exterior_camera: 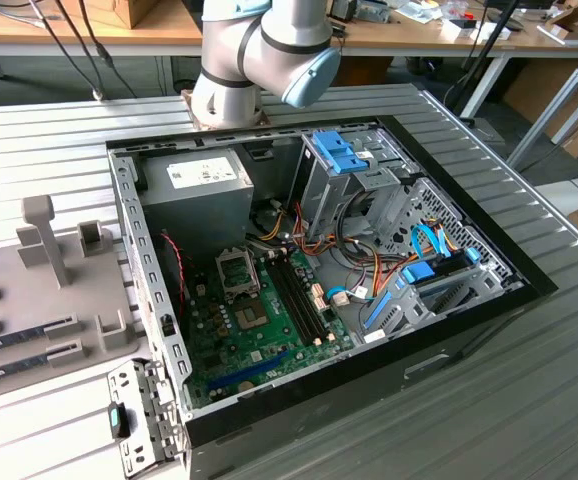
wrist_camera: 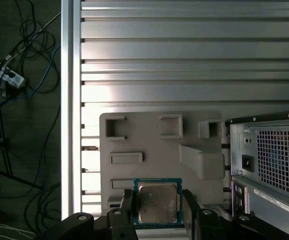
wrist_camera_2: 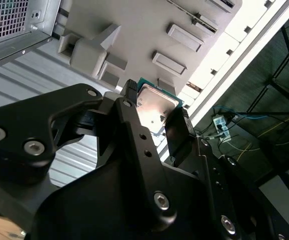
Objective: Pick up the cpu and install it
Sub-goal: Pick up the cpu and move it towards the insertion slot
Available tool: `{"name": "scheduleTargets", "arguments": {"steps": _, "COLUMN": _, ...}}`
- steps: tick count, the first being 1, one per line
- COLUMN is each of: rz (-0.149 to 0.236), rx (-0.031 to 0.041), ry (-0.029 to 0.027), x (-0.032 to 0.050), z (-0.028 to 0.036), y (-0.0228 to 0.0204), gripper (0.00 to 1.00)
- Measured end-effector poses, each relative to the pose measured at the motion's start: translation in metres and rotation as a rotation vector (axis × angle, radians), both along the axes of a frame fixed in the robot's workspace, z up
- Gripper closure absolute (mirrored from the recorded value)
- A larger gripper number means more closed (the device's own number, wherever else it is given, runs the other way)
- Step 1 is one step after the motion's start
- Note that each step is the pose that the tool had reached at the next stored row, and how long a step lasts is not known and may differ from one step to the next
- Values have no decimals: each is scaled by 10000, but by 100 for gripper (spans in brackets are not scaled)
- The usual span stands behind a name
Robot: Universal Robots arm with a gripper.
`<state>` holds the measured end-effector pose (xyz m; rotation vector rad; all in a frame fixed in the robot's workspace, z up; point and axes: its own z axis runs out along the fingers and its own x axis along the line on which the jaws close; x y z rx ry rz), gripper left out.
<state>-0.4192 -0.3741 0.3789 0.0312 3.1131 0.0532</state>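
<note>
I saw the gripper [wrist_camera: 158,217] clamped on the cpu [wrist_camera: 157,201], with a black finger [wrist_camera: 128,210] pressed against each of two opposite edges. In both wrist views the chip's metal top faced the camera, and it was held above the grey fixture tray [wrist_camera: 149,135], beside the open computer case [exterior_camera: 489,300]. The arm [exterior_camera: 259,50] stood behind the case in the exterior view

The exterior view looks down at a slant, from some way off, onto the open black computer case [exterior_camera: 369,370] on the ribbed silver metal tabletop [exterior_camera: 529,420]. The first wrist view faces straight down from high up. The second wrist view sits close behind the black end effector [wrist_camera_2: 157,102] and looks obliquely past it. All three views share the flat grey plastic fixture tray [exterior_camera: 9,275] [wrist_camera: 154,150] [wrist_camera_2: 144,30] beside the case.
</note>
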Motion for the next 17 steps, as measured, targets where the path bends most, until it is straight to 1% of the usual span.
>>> {"name": "scheduleTargets", "arguments": {"steps": 17, "rz": 0, "rx": -24, "ry": 0, "x": 95, "z": 0, "y": 0, "gripper": 53}}
